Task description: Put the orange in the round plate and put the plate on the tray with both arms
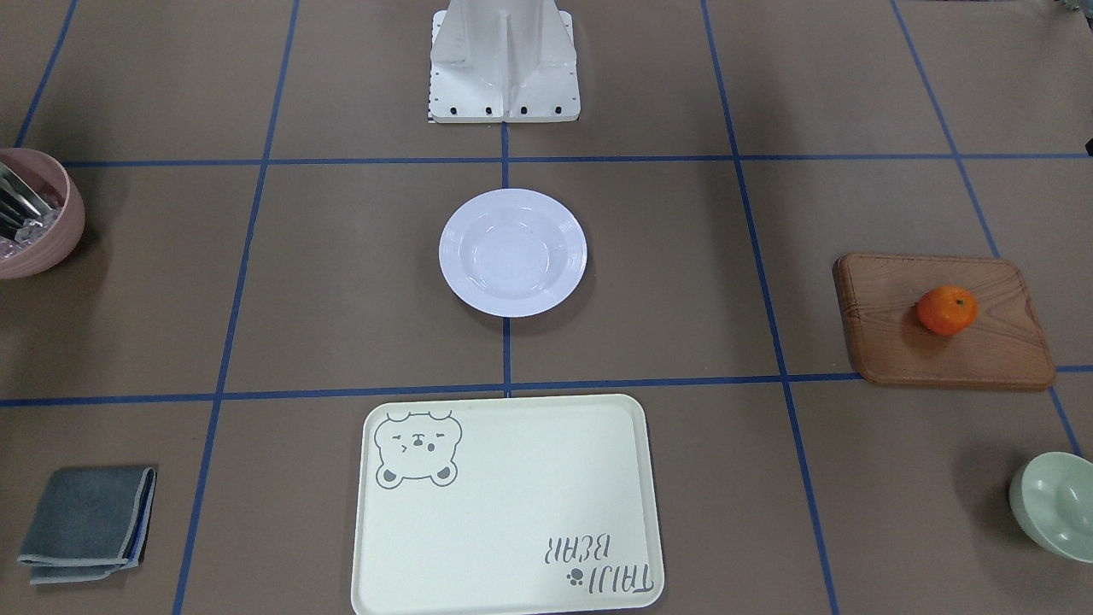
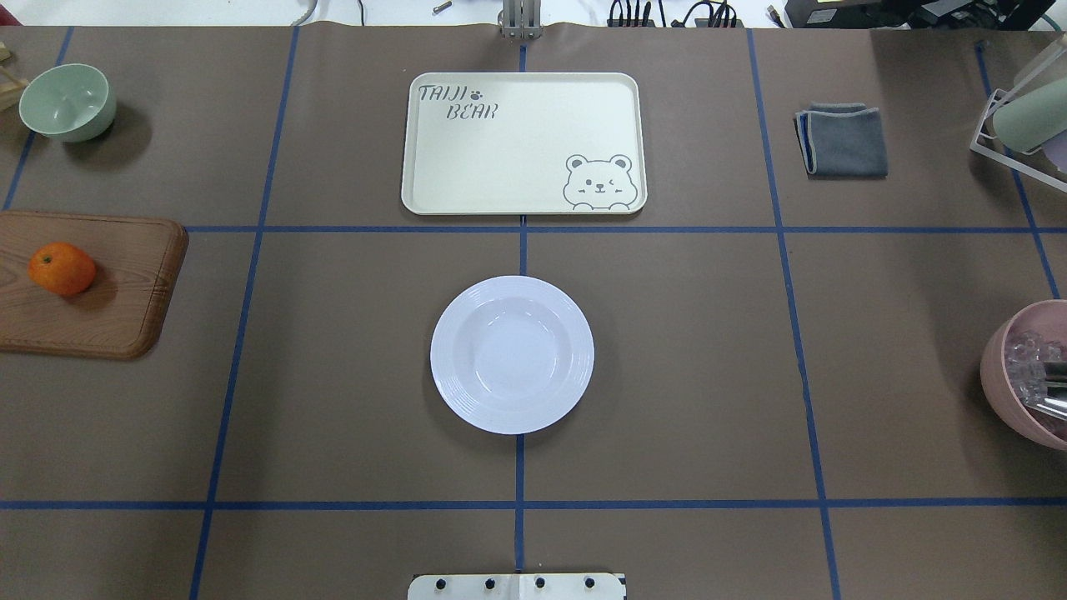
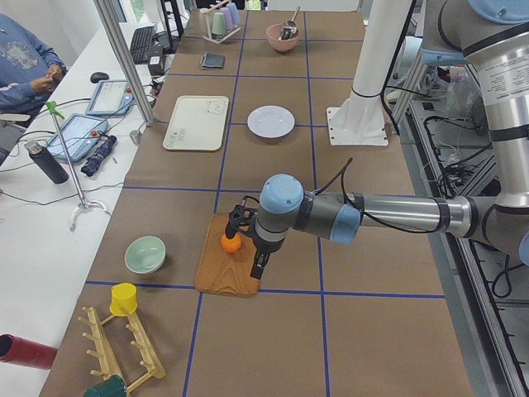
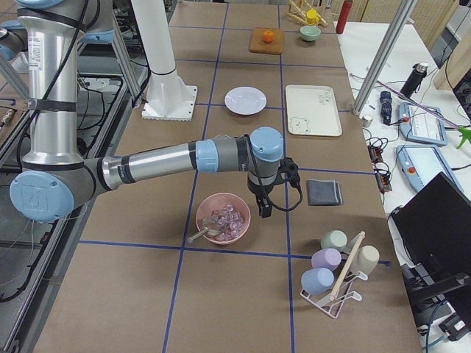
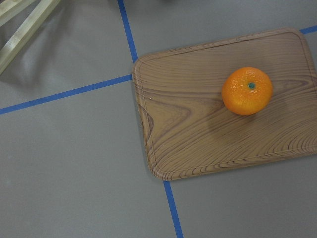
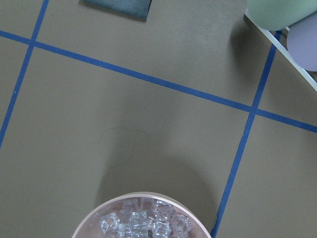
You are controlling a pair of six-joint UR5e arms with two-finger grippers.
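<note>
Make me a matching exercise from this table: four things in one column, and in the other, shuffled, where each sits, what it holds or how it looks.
Things
1. orange
2. plate
3. pink bowl
4. tray

Descriptions
A. holds ice cubes
B. sits on the wooden board
C. white and empty
D. carries a bear drawing

Pairs: 1-B, 2-C, 3-A, 4-D

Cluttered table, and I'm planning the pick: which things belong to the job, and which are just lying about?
Job: orange, plate, tray.
Lying about: board under the orange, green bowl, pink bowl, cloth.
</note>
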